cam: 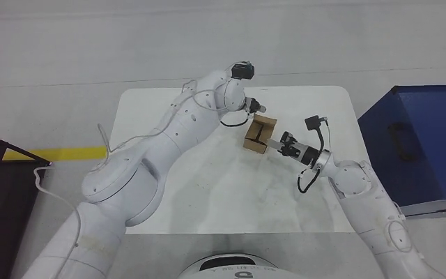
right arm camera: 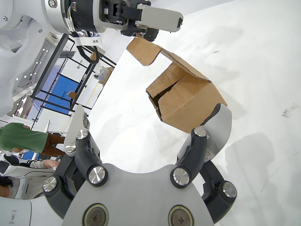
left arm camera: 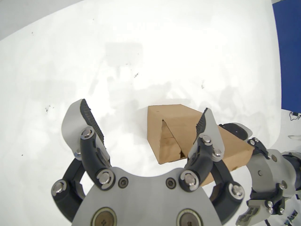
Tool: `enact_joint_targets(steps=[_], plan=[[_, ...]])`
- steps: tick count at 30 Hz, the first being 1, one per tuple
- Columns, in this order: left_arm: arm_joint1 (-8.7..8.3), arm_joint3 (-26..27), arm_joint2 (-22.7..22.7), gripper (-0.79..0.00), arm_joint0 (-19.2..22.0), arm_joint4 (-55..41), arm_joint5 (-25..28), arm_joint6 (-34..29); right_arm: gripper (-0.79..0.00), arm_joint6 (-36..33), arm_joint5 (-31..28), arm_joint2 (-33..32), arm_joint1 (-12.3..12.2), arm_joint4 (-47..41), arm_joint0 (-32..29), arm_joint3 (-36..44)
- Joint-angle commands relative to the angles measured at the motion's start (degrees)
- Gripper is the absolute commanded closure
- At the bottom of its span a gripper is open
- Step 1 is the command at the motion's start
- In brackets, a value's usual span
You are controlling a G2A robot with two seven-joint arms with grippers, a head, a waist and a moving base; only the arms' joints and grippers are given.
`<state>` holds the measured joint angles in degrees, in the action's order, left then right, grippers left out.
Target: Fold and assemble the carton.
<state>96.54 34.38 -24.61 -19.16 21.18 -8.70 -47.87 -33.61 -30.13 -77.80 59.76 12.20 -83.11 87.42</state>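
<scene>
A small brown carton [cam: 259,134] lies on the white table [cam: 209,181], right of the middle. Its end flaps [left arm camera: 171,139] are folded in with a gap between them. One loose flap [right arm camera: 143,50] sticks up and touches my left gripper [right arm camera: 162,22]. That left gripper [left arm camera: 145,106] hovers open over the carton's far side [cam: 259,107]. My right gripper [right arm camera: 149,106] is open at the carton's near right end [cam: 279,144]. One of its fingers [right arm camera: 221,118] rests against the carton's wall [right arm camera: 188,99], the other stands apart from it.
A blue bin [cam: 411,139] stands off the table's right edge. A dark frame [cam: 14,181] is on the floor at the left. The table's front half and left side are bare.
</scene>
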Motion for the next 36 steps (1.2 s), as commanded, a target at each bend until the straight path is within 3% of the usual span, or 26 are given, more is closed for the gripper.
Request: enact_joint_targets(steps=[1,8,14,20,27,32,36], plan=[[0.53,-1.3,0.3,-0.785,-0.4,0.5,2.6,1.8,-0.785,-0.2,0.3,0.0,0.0,-0.1,0.1,0.0],[1.03,-2.6,1.3,-0.782,-2.9,4.1,11.1,5.2,-0.785,-1.7,1.6,0.8,0.0,-0.6,1.7,-1.0],[0.48,-1.8,2.1,-0.742,-4.4,9.1,13.0,5.2,-0.785,-1.5,1.7,1.3,0.1,-0.4,2.2,-1.3],[-0.06,0.0,1.8,-0.597,-5.6,12.3,11.9,4.7,-0.776,-1.3,2.1,1.6,0.1,-0.1,2.1,-1.1],[-1.07,3.1,-0.3,-0.628,-6.5,13.7,11.5,5.2,-0.785,-0.6,2.0,1.4,0.0,0.0,1.6,-0.7],[-2.60,6.0,-3.3,-0.785,-7.7,12.5,15.0,5.1,-0.785,0.2,0.5,0.3,-0.1,-1.7,0.7,-0.6],[-4.63,8.4,-6.4,-0.785,-9.1,12.3,17.8,4.7,-0.785,0.2,0.0,0.0,-0.2,-2.3,0.4,-0.5]])
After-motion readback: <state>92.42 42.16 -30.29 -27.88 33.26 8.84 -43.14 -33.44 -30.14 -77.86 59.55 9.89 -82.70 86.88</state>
